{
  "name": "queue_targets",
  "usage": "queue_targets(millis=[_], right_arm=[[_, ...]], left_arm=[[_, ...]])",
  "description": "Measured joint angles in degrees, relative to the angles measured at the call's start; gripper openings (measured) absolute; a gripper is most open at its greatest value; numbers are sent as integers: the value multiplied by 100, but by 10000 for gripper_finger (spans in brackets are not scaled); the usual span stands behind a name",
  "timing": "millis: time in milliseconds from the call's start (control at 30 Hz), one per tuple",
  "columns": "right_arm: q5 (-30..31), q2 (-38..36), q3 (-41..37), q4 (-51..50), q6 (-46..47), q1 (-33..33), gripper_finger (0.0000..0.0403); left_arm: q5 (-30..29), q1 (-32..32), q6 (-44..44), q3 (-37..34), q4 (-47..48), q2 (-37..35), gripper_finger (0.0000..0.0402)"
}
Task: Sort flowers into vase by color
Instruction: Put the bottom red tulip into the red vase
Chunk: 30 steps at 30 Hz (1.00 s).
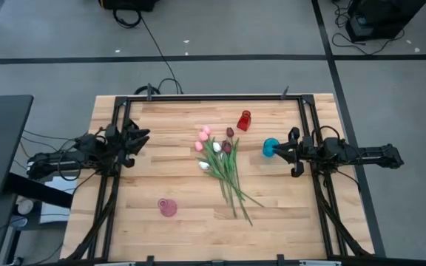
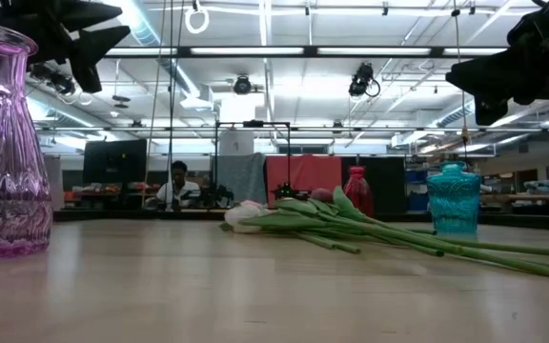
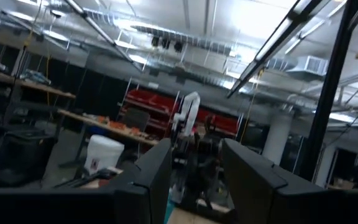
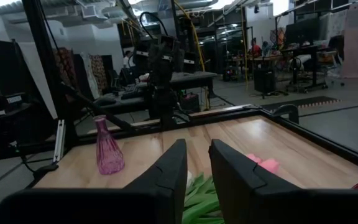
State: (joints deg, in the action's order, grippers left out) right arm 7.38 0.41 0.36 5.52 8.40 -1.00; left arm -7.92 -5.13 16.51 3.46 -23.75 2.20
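Note:
The flowers (image 1: 221,159) lie in a loose bunch at the table's middle, heads toward the far edge, stems toward the near edge; pink, white and dark red buds show. In the low view the flowers (image 2: 351,225) lie flat on the wood. Three vases stand upright: red (image 1: 244,120) far of the bunch, teal (image 1: 271,147) to its right, pink (image 1: 168,207) near-left. My left gripper (image 1: 142,142) hovers open at the table's left, well clear of the bunch. My right gripper (image 1: 293,153) hovers open just right of the teal vase. The right wrist view shows its fingers apart (image 4: 197,171) above green leaves (image 4: 201,193).
A dark frame rail (image 1: 213,97) runs along the table's far edge, with rails down both sides. Bare wood lies between the pink vase and the bunch, and along the near edge (image 1: 220,247). A person (image 2: 177,183) sits far off in the room beyond.

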Motion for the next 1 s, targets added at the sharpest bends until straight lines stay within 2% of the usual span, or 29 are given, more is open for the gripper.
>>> queue_targets(millis=[133,367,500,600,700,833,1000], right_arm=[[-2,0,0,60,0,-2,84],[-2,1,0,655,195,0,84],[-17,-3,2,966,38,0,84],[8,0,2,977,-7,-1,84],[-37,0,2,960,434,-2,84],[-138,2,2,987,664,0,84],[-446,8,338,703,512,0,84]], left_arm=[[-20,1,-4,0,-174,0,147],[-491,1,-91,0,-244,23,147],[-950,0,163,26,-404,470,147],[-1294,-1,291,288,-373,1204,147],[-1394,-1,349,831,-382,2231,147],[-1143,3,409,1735,-261,3724,147],[-956,231,1116,3074,855,5404,147]])
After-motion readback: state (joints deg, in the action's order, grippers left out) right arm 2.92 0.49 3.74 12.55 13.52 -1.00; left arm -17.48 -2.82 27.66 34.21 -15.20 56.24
